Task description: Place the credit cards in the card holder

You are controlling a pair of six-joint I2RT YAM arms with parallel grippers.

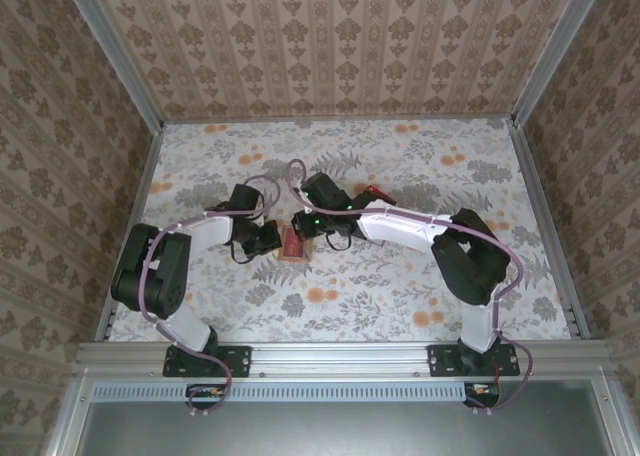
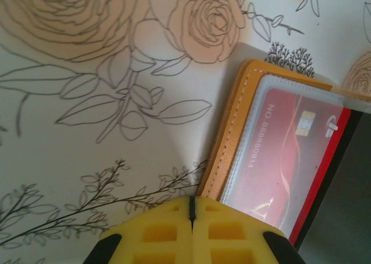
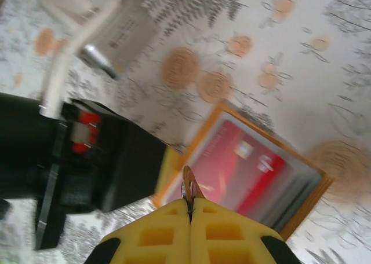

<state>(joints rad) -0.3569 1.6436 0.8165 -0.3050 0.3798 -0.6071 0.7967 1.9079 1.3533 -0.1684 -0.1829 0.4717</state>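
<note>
The orange card holder (image 1: 294, 246) lies open on the flowered table between both grippers. A red credit card (image 2: 284, 160) sits under its clear window, with a black edge (image 2: 339, 165) showing along its far side. My left gripper (image 2: 192, 203) is shut, its yellow tips down at the corner of the holder's orange rim (image 2: 229, 142); I see nothing held between them. My right gripper (image 3: 190, 203) is shut on a small orange tab with a metal snap (image 3: 189, 186), above the holder (image 3: 316, 200) and its red card (image 3: 243, 165). From above, the left gripper (image 1: 270, 238) and right gripper (image 1: 310, 228) flank the holder.
A small red object (image 1: 378, 194) lies on the table behind the right arm. A pale grey part of the left arm shows beyond the left gripper's black body (image 3: 98, 160). Patterned walls (image 1: 330, 36) enclose the table.
</note>
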